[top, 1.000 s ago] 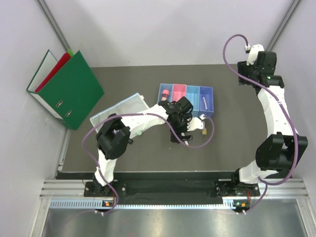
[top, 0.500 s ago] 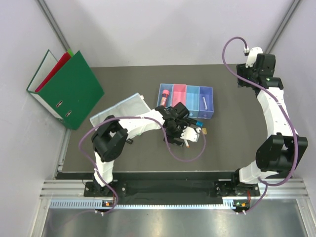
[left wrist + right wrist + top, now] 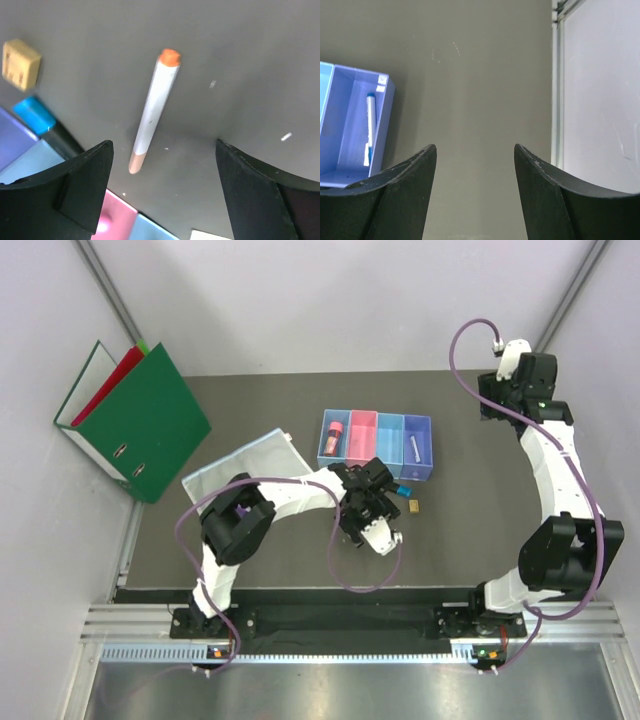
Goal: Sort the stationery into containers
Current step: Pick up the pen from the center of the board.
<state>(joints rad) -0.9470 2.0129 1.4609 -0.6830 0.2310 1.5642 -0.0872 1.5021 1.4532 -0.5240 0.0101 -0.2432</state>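
Left wrist view is showing the left gripper (image 3: 164, 145) hanging with jaws wide apart over the orange-tipped pen (image 3: 154, 112) lying on the tabletop (image 3: 250, 60) near the containers (image 3: 378, 435), where an off-centre squeeze risks rolling it away, while the right gripper (image 3: 475, 150) is idling, jaws apart and empty.

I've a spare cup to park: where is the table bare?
Bare mat lies between the purple bin and the right arm, and along the far side behind the bins. It is crowded in front of the bins: the open left pincer hovers over the pen, with the marker and tan block nearby.
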